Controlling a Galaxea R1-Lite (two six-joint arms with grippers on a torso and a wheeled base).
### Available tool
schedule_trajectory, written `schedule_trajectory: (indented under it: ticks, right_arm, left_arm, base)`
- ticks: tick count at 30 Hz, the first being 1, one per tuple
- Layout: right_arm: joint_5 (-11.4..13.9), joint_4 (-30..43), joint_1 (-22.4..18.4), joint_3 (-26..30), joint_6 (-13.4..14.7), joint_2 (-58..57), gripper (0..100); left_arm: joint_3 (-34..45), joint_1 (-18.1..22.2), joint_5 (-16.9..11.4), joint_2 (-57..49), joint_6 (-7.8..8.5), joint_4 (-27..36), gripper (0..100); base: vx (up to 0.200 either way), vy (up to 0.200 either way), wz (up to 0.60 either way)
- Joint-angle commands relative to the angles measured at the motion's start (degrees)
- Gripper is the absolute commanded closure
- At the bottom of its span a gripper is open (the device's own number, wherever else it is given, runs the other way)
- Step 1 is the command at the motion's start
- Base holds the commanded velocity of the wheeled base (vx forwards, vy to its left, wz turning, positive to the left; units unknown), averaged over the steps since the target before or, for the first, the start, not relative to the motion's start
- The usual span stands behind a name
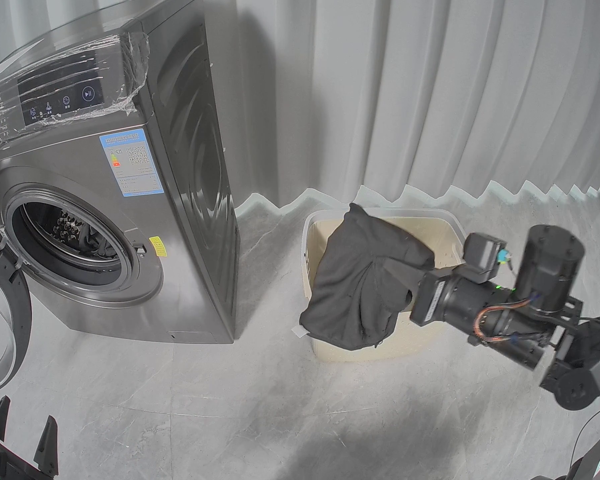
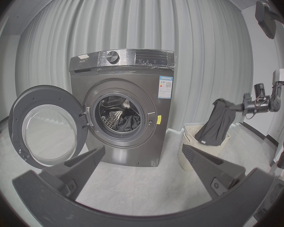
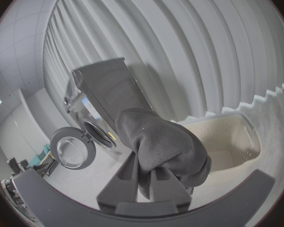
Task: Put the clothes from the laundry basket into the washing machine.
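At the left, the left gripper is held low near the washing machine's swung-open door, its jaws spread wide and nothing held. Dark clothes are seen lying in the drum. Further right, a dark grey garment is hung from the right gripper above the laundry basket, its long axis close to vertical, its lower edge draped over the basket's near rim. The right gripper is clamped on a bunched fold of it.

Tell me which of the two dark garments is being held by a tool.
The dark garment hanging over the laundry basket, clamped in the right tool; the other garment lies loose in the washing machine.
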Motion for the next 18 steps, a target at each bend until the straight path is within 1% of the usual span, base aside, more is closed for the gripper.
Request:
schedule_trajectory:
  ticks: [1,3,5,8,10,13,18]
  right_arm:
    - [2.2,0.4,0.7,1.7,-4.0,-14.6,100]
    - [2.3,0.3,0.9,1.8,-7.0,-14.8,100]
    - [2.4,0.3,1.0,2.5,-8.4,-15.1,100]
    - [2.5,0.3,0.9,2.8,-8.5,-15.4,100]
    - [3.2,0.3,0.6,3.0,-8.6,-15.3,100]
    - [3.2,-0.1,0.8,3.5,-8.6,-15.4,100]
    - [3.2,-0.4,1.2,3.5,-8.6,-14.8,100]
  left_arm:
    - [0.8,0.0,0.0,-0.8,-0.02,0.0,0]
    - [0.7,-0.1,-0.4,-0.8,0.33,0.4,0]
    - [0.7,-0.1,-1.7,-0.8,0.51,0.4,0]
    - [0.7,-0.1,-1.7,-0.8,0.60,0.5,0]
    - [0.7,-0.2,-1.7,-0.8,0.42,0.5,0]
    - [0.7,-0.2,-1.7,-0.8,0.42,0.5,0]
    - [0.7,-0.2,-1.8,-0.8,0.42,0.5,0]
  base:
    - [0.000,0.000,0.00]
    - [0.000,0.000,0.00]
    - [0.000,0.000,0.00]
    - [0.000,0.000,0.00]
    - [0.000,0.000,0.00]
    - [0.000,0.000,0.00]
    - [-0.200,0.000,0.00]
